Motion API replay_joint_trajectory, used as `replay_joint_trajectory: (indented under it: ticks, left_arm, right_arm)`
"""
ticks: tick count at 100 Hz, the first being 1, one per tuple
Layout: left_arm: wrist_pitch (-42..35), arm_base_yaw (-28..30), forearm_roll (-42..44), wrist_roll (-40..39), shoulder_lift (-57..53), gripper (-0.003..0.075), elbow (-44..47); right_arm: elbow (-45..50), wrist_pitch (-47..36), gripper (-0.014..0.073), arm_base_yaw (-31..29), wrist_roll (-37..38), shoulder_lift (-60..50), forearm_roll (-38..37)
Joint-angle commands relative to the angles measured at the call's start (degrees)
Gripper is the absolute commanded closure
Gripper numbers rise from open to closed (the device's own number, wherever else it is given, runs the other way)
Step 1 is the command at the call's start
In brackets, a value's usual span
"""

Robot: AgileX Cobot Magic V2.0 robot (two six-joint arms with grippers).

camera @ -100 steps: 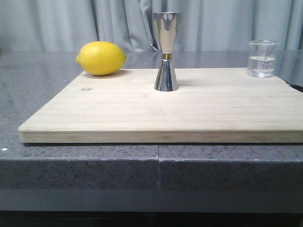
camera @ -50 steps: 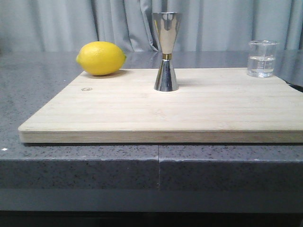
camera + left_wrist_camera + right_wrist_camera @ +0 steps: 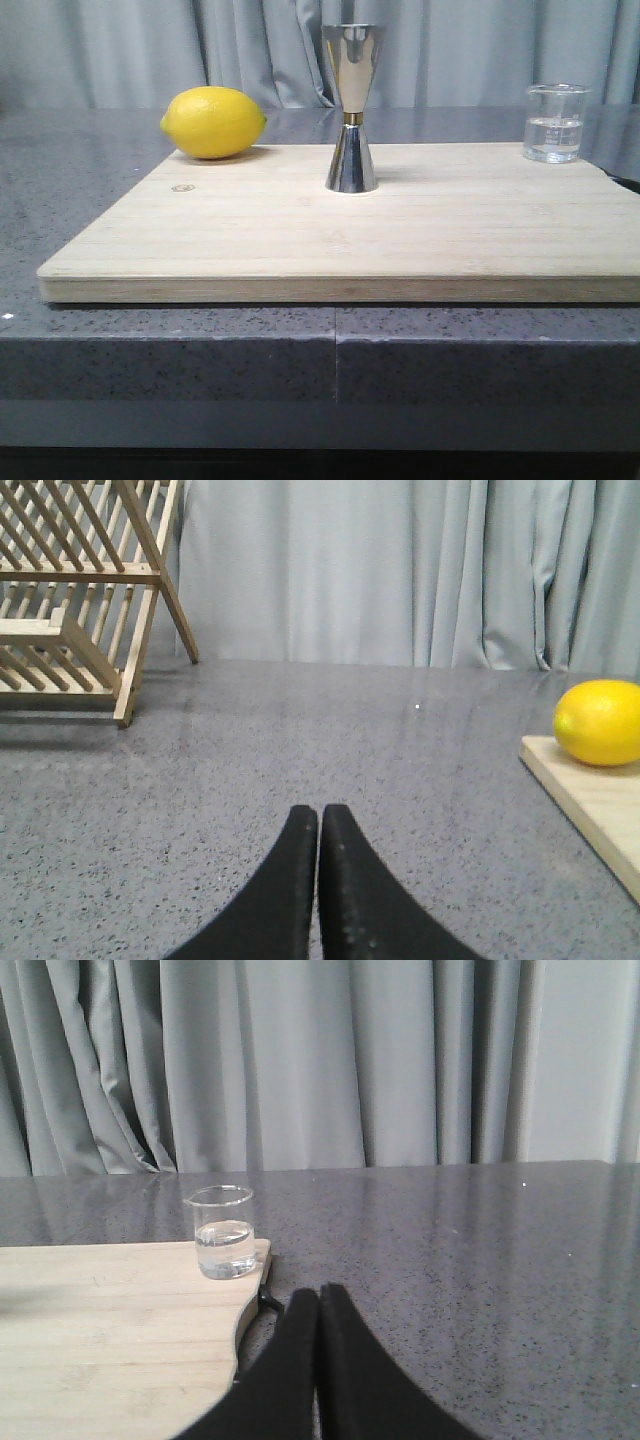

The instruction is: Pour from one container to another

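Beaker (image 3: 554, 123) of clear glass stands upright at the far right corner of the wooden cutting board (image 3: 340, 235), partly filled with clear liquid; the right wrist view shows it (image 3: 225, 1231) near the board's notched edge. Well apart from it, near the middle of the board's far side, stands the steel jigger (image 3: 351, 108), hourglass-shaped with a thin gold band at its waist, its open cup facing up.

Neither arm shows in the front view. The left gripper (image 3: 318, 825) is clenched with its fingers pressed together, holding nothing, and hangs over bare grey table (image 3: 300, 750) off the board's left side. The right gripper (image 3: 319, 1305) is likewise clenched and empty, over the table just beside the board's right edge, with the beaker ahead of it.

Risks, as I judge them: the jigger is tall on a narrow foot, so a nudge from the beaker's lip or from an arm could tip it. Its mouth is small, so a fast or off-centre pour would spill onto the board. The beaker is smooth glass and could slip in a weak grasp, and it sits close to the board's corner, where a knock could push it off.

A lemon (image 3: 213, 122) rests at the board's far left, clear of the path between beaker and jigger. A wooden dish rack (image 3: 80, 590) stands farther left on the table, out of the way.
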Motion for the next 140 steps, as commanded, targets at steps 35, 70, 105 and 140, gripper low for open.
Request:
replay_joint_trajectory:
  ticks: [35, 70, 105, 140]
  left_arm:
    - [17.23, -0.44, 0.43, 0.40, 14.75, 0.0741, -28.19]
    - [19.66, -0.44, 0.49, 3.84, 23.57, 0.0741, -34.76]
    - [19.27, -0.44, 0.36, 3.84, 23.62, 0.0741, -34.76]
    - [18.53, -0.32, 0.63, 3.84, 24.25, 0.0444, -34.76]
  right_arm:
    - [-27.81, 21.43, 0.0662, 0.19, -0.40, 13.97, 1.34]
    - [-33.53, 25.36, 0.0662, 0.19, -0.40, 22.59, 1.84]
    - [-33.53, 23.32, 0.0662, 0.19, -0.40, 22.59, 1.64]
    - [-33.53, 22.67, 0.0359, -0.28, -0.40, 22.59, 1.42]
